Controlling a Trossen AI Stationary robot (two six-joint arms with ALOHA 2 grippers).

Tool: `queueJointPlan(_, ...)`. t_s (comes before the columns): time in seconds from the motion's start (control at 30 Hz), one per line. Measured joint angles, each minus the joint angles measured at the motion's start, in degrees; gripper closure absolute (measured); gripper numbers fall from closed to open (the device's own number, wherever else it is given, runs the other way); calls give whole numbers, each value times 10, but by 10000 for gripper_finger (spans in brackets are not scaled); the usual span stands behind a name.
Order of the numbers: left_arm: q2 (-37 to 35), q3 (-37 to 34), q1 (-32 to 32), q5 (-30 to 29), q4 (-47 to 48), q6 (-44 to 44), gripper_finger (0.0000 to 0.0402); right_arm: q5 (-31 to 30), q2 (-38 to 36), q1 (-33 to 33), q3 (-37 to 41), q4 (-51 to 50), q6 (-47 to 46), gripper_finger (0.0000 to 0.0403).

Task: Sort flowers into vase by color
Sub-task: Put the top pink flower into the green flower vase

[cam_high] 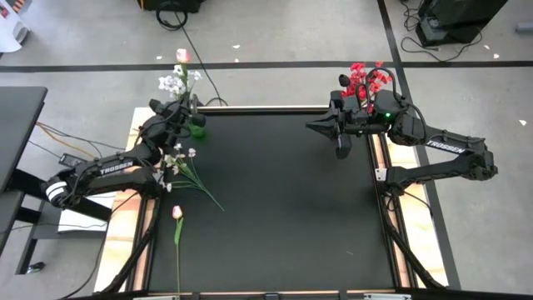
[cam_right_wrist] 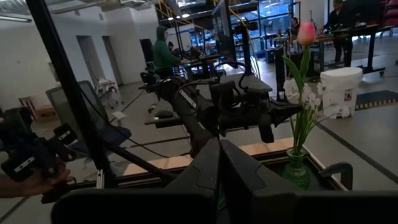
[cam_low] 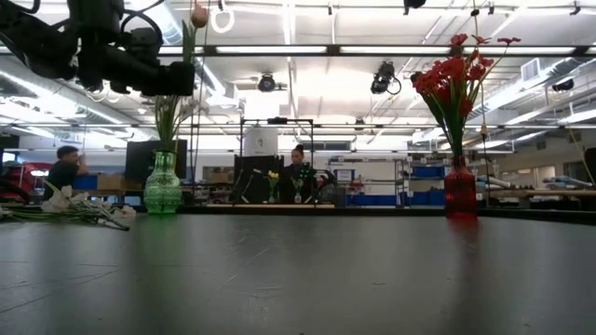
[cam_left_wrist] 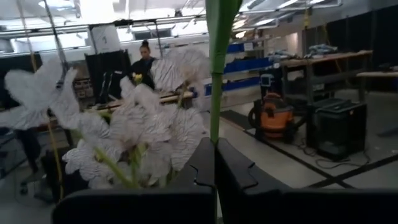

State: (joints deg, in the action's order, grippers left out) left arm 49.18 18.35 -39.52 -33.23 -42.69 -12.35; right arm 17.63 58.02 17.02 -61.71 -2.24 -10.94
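Observation:
A green vase [cam_low: 162, 189] stands at the table's far left and holds white blooms [cam_high: 172, 83] and a pink bud [cam_high: 182, 56]. My left gripper [cam_high: 188, 114] is above the vase, shut on an upright green stem. A red vase [cam_low: 460, 191] with red flowers [cam_high: 366, 79] stands at the far right. My right gripper [cam_high: 325, 129] hovers beside it, shut and empty. On the table, a white bunch [cam_high: 180, 160] and a pink-bud flower [cam_high: 176, 213] lie flat near the left edge. My left gripper pinches a green stem [cam_left_wrist: 215, 118] between its two fingers. The fingers [cam_left_wrist: 233, 171] come level from the table's left-near side and lie across the stem. The stem stands upright, runs down toward the green vase [cam_high: 196, 130], and rises toward the pink bud [cam_low: 198, 15].
The black mat [cam_high: 283, 208] fills the table between the two vases. Wooden strips and rails run along the left edge [cam_high: 133, 225] and right edge [cam_high: 408, 242]. Cables lie on the floor beyond the far edge. People sit and stand in the room behind.

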Motion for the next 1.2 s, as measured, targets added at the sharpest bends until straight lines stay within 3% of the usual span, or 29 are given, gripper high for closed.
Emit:
queueJointPlan(0.27, 29, 0, -31, 43, 1, 53, 397, 0, 0, 0, 0, 0, 0, 379)
queueJointPlan(0.57, 30, 0, -31, 43, 13, 98, 391, 0, 0, 0, 0, 0, 0, 379)
queueJointPlan(1.0, 30, 0, -29, 39, 23, 171, 244, 0, 0, 0, 0, 0, 0, 379)
queueJointPlan(1.2, 24, 0, 7, 35, 24, 190, 220, 0, 0, 0, 0, 0, 0, 379)
